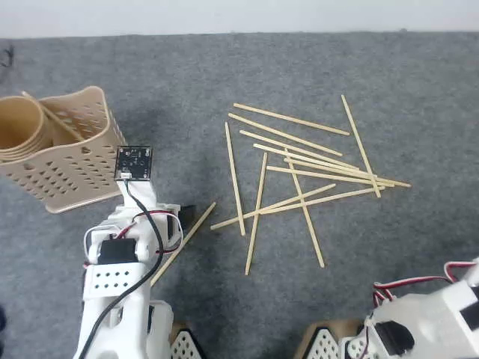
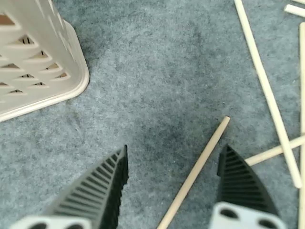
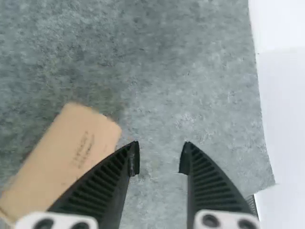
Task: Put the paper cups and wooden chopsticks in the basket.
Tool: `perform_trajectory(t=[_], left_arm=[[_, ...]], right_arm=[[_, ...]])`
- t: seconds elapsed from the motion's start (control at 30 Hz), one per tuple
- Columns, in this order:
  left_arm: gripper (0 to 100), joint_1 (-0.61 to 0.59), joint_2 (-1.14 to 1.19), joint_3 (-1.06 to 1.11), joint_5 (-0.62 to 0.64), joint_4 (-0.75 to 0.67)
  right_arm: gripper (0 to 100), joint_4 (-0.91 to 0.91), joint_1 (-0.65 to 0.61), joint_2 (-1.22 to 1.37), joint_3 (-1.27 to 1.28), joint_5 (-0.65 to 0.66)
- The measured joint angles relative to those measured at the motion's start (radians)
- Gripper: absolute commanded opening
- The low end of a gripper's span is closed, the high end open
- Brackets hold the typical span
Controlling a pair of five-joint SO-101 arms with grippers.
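A tan perforated basket (image 1: 71, 168) stands at the far left with stacked paper cups (image 1: 21, 127) and one chopstick (image 1: 56, 120) in it. Several wooden chopsticks (image 1: 299, 168) lie scattered across the middle of the grey mat. One lone chopstick (image 1: 183, 238) lies beside the left arm. My left gripper (image 2: 175, 151) is open low over the mat, and this chopstick (image 2: 195, 171) runs between its fingers without touching them. My right gripper (image 3: 160, 147) is open over bare mat near the front right. A tan paper cup (image 3: 66, 157) lies on its side right beside one finger.
The basket's corner (image 2: 71, 81) lies a short way ahead of the left gripper. More chopsticks (image 2: 267, 90) lie off to its other side. The mat's edge and a white surface (image 3: 281, 86) are close to the right gripper. The right arm (image 1: 419, 321) sits at the front right corner.
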Motion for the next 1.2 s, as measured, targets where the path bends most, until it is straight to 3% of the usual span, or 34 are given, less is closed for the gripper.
perform_trajectory(t=[0.17,0.27,0.33,0.57,0.8,1.0,1.2], left_arm=[[29,0.000,0.000,0.000,0.000,0.000],[29,0.000,0.000,0.000,0.000,0.000],[29,0.000,0.000,0.000,0.000,0.000],[29,0.000,0.000,0.000,0.000,0.000],[29,0.000,0.000,0.000,0.000,0.000],[29,0.000,0.000,0.012,0.000,0.000],[29,0.002,0.000,0.014,0.000,0.000]], right_arm=[[8.8,0.120,0.003,0.018,0.000,0.008],[0.0,0.269,0.000,0.005,0.000,0.058],[1.9,0.304,0.003,-0.031,0.000,0.072],[0.7,0.253,0.146,-0.061,0.000,0.083],[0.7,0.144,0.247,0.130,0.000,0.086],[0.7,0.104,0.206,0.292,0.000,0.086],[0.7,0.140,0.038,0.324,0.000,0.029]])
